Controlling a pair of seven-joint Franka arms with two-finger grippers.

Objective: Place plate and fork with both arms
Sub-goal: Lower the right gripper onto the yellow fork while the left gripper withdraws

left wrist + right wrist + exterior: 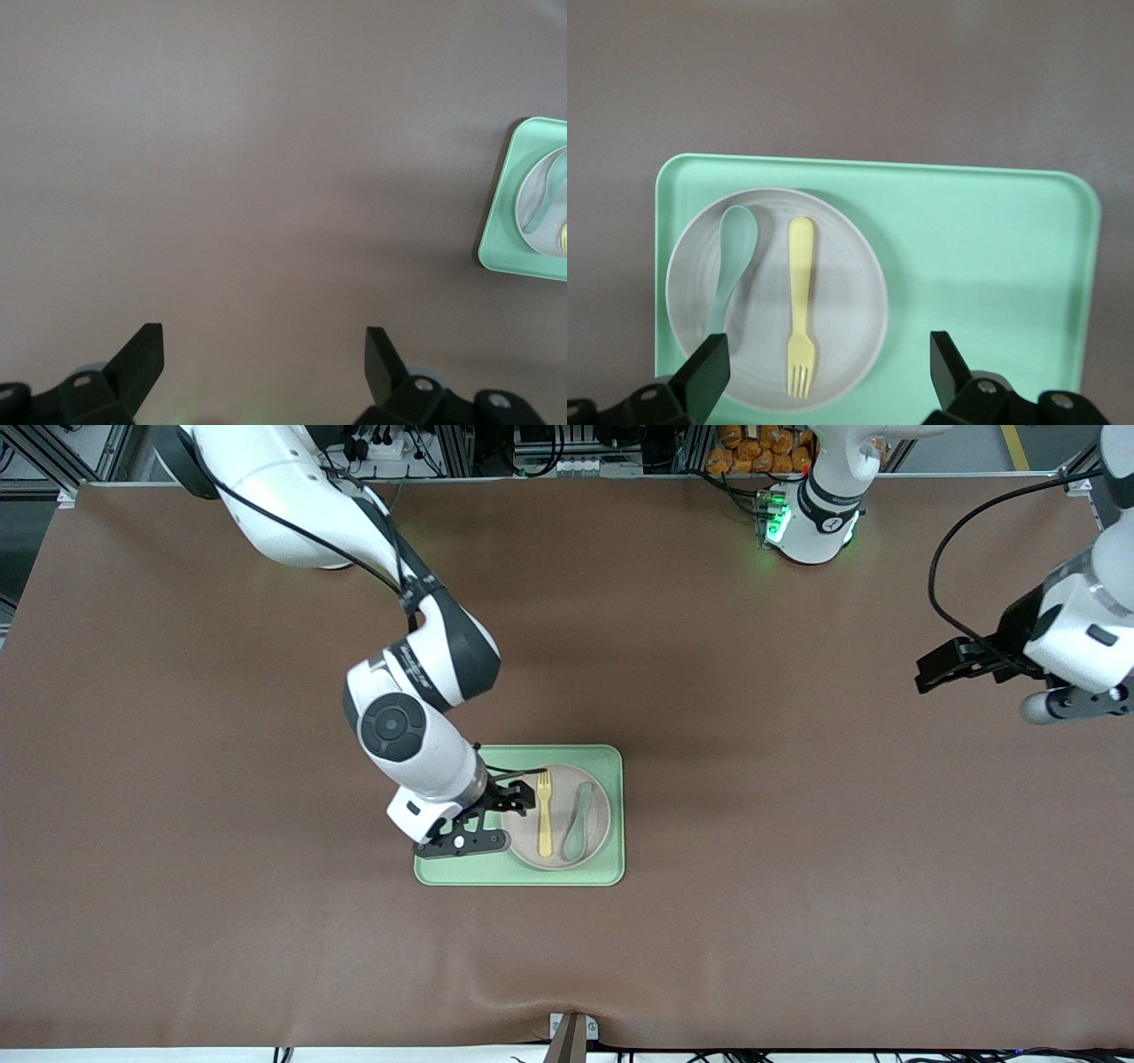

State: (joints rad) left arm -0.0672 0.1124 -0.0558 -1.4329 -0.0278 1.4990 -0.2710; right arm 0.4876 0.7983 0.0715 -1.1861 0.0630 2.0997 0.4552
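Note:
The pale plate (pixel 560 797) lies on the light green tray (pixel 611 850), at the end toward the left arm. The yellow fork (pixel 545 815) lies on the plate, tines toward the robots, with a muted green spoon (pixel 578 819) beside it. My right gripper (pixel 512 795) hovers open and empty over the tray at the plate's edge. In the right wrist view its fingers straddle the fork (pixel 800 301) and plate (pixel 842 283) from above, with the spoon (pixel 731 257) alongside. My left gripper (pixel 943 666) is open and empty over bare table at the left arm's end.
The tray (pixel 983 266) has a bare half toward the right arm's end. The left wrist view shows brown table and one end of the tray (pixel 514 239) with part of the plate (pixel 540 208). Brown table mat surrounds the tray.

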